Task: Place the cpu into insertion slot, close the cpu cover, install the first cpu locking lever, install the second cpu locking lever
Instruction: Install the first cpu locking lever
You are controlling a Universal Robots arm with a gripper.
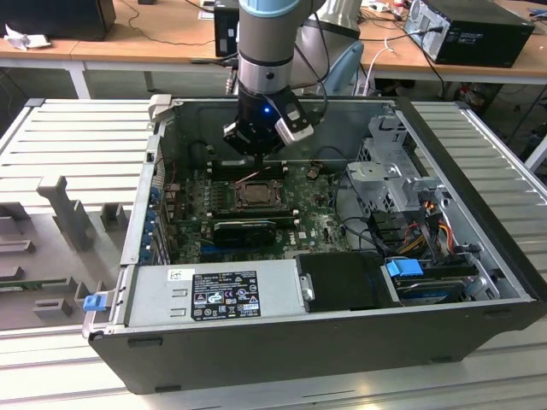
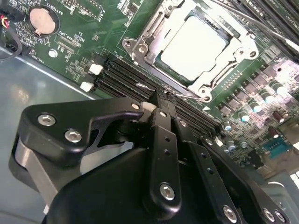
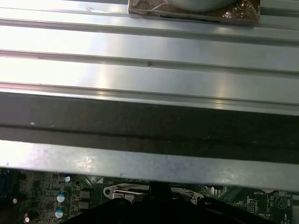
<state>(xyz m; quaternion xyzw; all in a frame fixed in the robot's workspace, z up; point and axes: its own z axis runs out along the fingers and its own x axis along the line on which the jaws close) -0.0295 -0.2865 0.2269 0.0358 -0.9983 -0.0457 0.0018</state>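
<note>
The cpu (image 2: 195,48) sits in the insertion slot (image 2: 154,59) under the lowered cpu cover (image 2: 243,46) — seated (levers seemingly unlatched). The gripper (image 2: 164,95) hovers beside it, jaws together, holding nothing.

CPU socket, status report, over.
Hand shut, empty, fingertips at the socket's edge. CPU seated in insertion slot, CPU cover down over it. Memory slots alongside; nothing blocking.

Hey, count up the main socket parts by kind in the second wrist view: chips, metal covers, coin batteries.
cpu: 1
cpu cover: 1
coin battery: 1
Total: 3
</note>
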